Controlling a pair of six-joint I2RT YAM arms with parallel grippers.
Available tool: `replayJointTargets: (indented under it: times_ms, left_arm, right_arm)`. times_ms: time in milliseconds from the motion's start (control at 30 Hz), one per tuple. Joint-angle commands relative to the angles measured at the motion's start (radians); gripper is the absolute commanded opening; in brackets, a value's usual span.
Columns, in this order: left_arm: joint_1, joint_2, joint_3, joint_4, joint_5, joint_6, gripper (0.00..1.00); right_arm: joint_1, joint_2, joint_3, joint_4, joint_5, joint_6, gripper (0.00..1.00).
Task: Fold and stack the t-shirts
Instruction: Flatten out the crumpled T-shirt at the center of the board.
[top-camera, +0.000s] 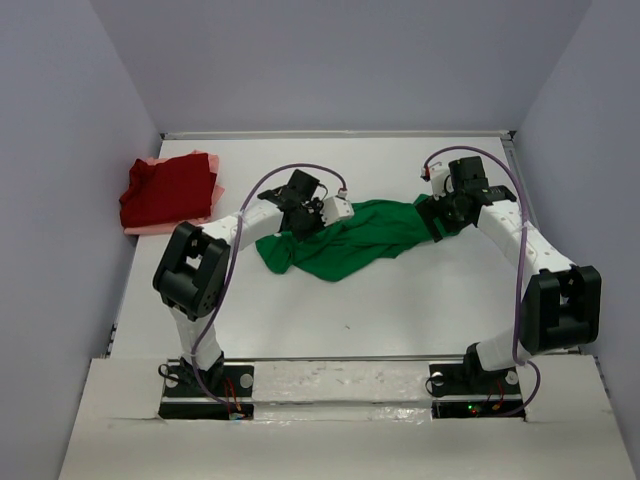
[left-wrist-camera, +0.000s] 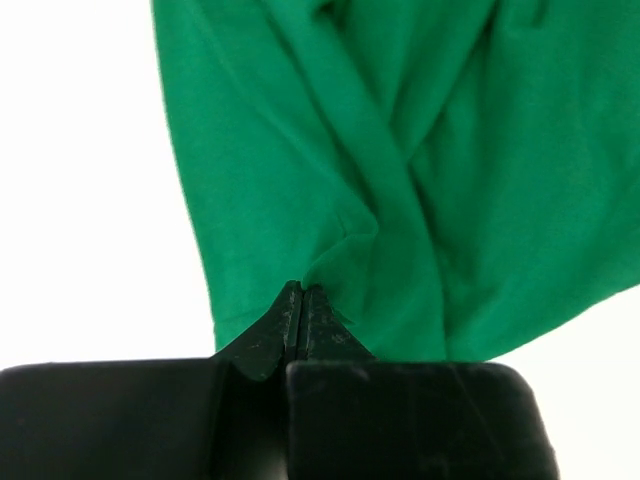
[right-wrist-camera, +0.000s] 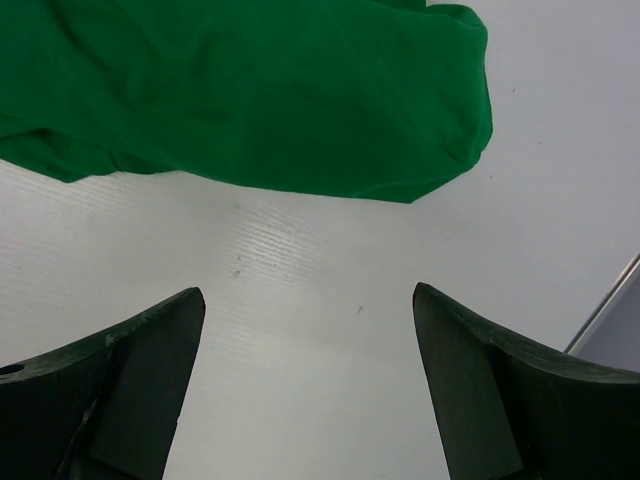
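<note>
Currently find the green shirt (top-camera: 350, 240) crumpled and unfolded at the middle of the table (top-camera: 400, 310), stretched between the two arms. Note the left gripper (left-wrist-camera: 302, 300) at its left end, jaws pressed together on a small pinch of green cloth, with folds running away from the grip. Note the right gripper (right-wrist-camera: 308, 295) at the shirt's right end, jaws spread wide over bare table, holding nothing; see the rounded green edge just beyond the jaws, apart from both. Record the dark red shirt (top-camera: 168, 190) folded near the far left corner, lying on top of the pink shirt (top-camera: 150, 229), with only a pale edge visible beneath. Log that stack as well apart from the green shirt.
</note>
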Motion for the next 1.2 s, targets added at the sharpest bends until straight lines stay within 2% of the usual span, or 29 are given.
replayJointTargets:
  times_ms: [0,300,500,833,967,1167]
  left_arm:
    - [-0.007,-0.112,0.043,0.049,-0.096,-0.032,0.0]
    - [-0.021,-0.317,0.0,0.198,-0.432,-0.014,0.0]
    - [-0.021,-0.425,0.018,0.164,-0.495,-0.006,0.0]
    - [-0.047,-0.518,-0.017,0.114,-0.587,0.0,0.0]
    - [-0.058,-0.543,0.044,0.104,-0.65,-0.006,0.0]
    - [-0.073,-0.569,0.102,0.061,-0.68,-0.021,0.0]
  right_arm:
    - [0.006,-0.009,-0.01,0.039,0.011,0.0,0.9]
    - [0.006,0.034,-0.013,0.115,0.137,-0.013,0.89]
    - [-0.004,0.147,0.076,0.139,0.138,-0.003,0.83]
    - [-0.07,0.351,0.289,0.148,0.118,-0.012,0.81]
    - [-0.088,0.383,0.36,0.145,0.097,-0.012,0.8]
    - [-0.109,0.448,0.411,0.109,0.039,-0.004,0.73]
